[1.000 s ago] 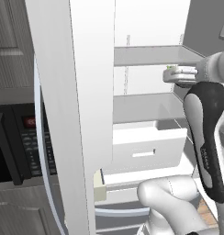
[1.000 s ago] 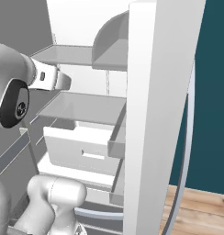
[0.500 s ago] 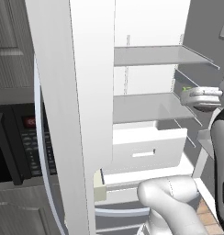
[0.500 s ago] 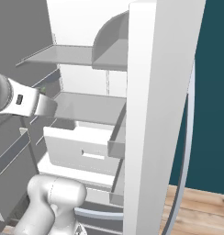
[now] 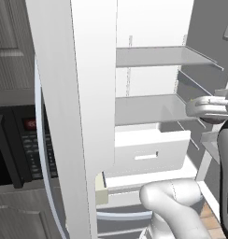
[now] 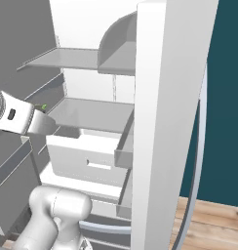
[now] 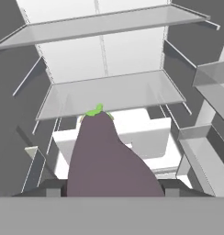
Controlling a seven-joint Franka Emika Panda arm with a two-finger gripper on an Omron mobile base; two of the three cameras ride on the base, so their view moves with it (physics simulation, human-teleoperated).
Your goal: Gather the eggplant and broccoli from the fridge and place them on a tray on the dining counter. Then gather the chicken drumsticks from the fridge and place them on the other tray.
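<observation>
So the gripper [image 7: 109, 195] has the eggplant [image 7: 109, 160] pinched between its two fingers, jaws spread wide around the fat purple body. From the hand view the eggplant sticks up from 6 o'clock toward the middle, with its little green stem cap pointing at 12 o'clock. One dark finger [image 7: 52, 187] sits at about 8 o'clock of the eggplant, the other at about 4 o'clock, both pressed against its sides.

Behind the eggplant is the open fridge [image 7: 109, 59]. A glass shelf [image 7: 114, 94] runs across just above the stem, another upper shelf [image 7: 104, 25] sits at 12 o'clock, and a white drawer [image 7: 146, 133] is pulled out below, at about 3 o'clock of the eggplant.

In the right base view the hand [image 6: 23, 119] sits at 9 o'clock, in front of the fridge's middle shelf [image 6: 91, 114], and a tiny bit of green stem [image 6: 43, 106] pokes out past it. In the left base view the hand [image 5: 207, 107] is over at 3 o'clock, and a black microwave [image 5: 17, 149] sits at 9 o'clock beyond the fridge door [image 5: 64, 116].
</observation>
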